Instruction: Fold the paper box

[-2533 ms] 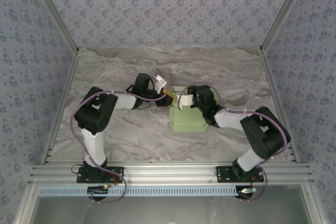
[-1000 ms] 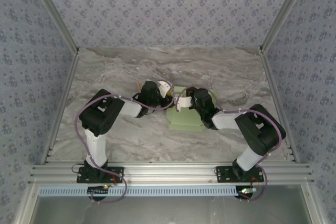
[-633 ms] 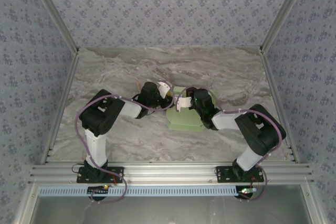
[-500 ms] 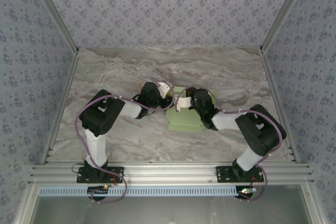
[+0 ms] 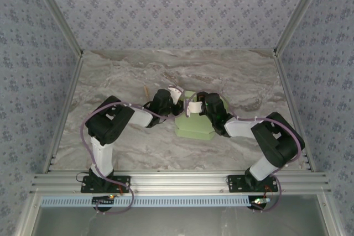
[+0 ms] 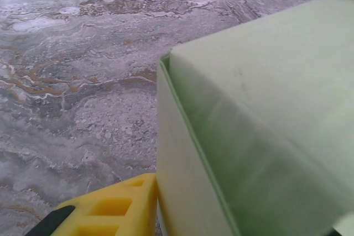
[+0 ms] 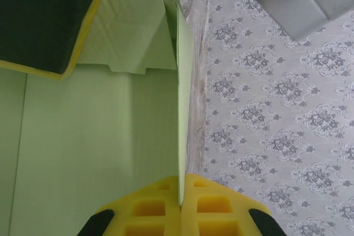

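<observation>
Patterned wallpaper encloses a grey marbled worktop. The paper box sits at the centre of the top view, already raised into box form with at least one wall upright.

**Change observed.** Over the last few seconds the left arm has moved a little further toward the middle of the frame. The left pincer now sits against the upper-left corner of the paper box, close to where it was before. The tan stick, previously covered by that arm, now lies exposed on the worktop to the left, apart from the box. The right pincer has kept its place on the upper edge of the box. The box itself has shifted slightly toward the left of the frame.

**Pincer state.**
- **Right:** In the right wrist view, the yellow fingers are closed together on a thin card wall seen edge-on.
- **Left:** In the left wrist view, one yellow finger touches the side wall at lower left. The opposite finger is hidden by card, so whether it clamps cannot be told.

**Meaning for the task.** Both arms now appear engaged at one corner. The right likely anchors the wall while the left is placed to press an adjoining panel. The fold looks partly complete, and closure is not confirmed.
</observation>
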Controlling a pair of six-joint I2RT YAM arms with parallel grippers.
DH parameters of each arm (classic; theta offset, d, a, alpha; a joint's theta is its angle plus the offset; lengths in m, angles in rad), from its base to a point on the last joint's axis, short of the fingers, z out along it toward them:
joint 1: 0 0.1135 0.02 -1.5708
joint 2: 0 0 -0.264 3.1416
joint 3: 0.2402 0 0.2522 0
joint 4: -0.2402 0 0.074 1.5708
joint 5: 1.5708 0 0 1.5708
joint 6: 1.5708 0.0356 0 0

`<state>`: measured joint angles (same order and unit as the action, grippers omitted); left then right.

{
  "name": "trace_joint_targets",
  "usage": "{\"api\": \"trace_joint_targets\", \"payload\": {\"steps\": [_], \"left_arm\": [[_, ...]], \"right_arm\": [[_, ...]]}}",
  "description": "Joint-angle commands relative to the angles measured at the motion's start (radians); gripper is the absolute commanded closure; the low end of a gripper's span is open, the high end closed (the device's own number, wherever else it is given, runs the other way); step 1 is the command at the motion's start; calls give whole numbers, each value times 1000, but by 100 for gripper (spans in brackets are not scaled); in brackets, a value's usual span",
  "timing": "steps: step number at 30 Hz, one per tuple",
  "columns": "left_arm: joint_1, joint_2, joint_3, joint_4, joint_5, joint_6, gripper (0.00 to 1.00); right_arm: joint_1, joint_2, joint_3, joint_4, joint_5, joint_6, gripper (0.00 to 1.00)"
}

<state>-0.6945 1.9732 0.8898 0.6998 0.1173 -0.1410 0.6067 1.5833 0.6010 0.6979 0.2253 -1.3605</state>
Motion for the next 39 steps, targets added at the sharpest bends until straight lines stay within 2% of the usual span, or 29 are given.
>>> {"api": "trace_joint_targets", "payload": {"steps": [1, 7, 14, 19, 32, 39], "left_arm": [[6, 9, 40, -42, -152, -49, 75], [-12, 9, 66, -89, -268, -105, 82], [-15, 21, 93, -147, -373, -184, 87], [-24, 27, 128, -226, -467, -192, 90], [-42, 44, 197, -367, -663, -250, 93], [-46, 57, 210, -383, -690, -269, 91]], "right_arm": [[9, -16, -3, -109, -46, 25, 100], [14, -21, -9, -120, -46, 42, 100], [16, -35, -14, -126, -52, 53, 100], [16, -46, -12, -143, -64, 67, 100], [24, -59, -7, -167, -72, 87, 100], [25, -59, -1, -180, -76, 99, 100]]}}
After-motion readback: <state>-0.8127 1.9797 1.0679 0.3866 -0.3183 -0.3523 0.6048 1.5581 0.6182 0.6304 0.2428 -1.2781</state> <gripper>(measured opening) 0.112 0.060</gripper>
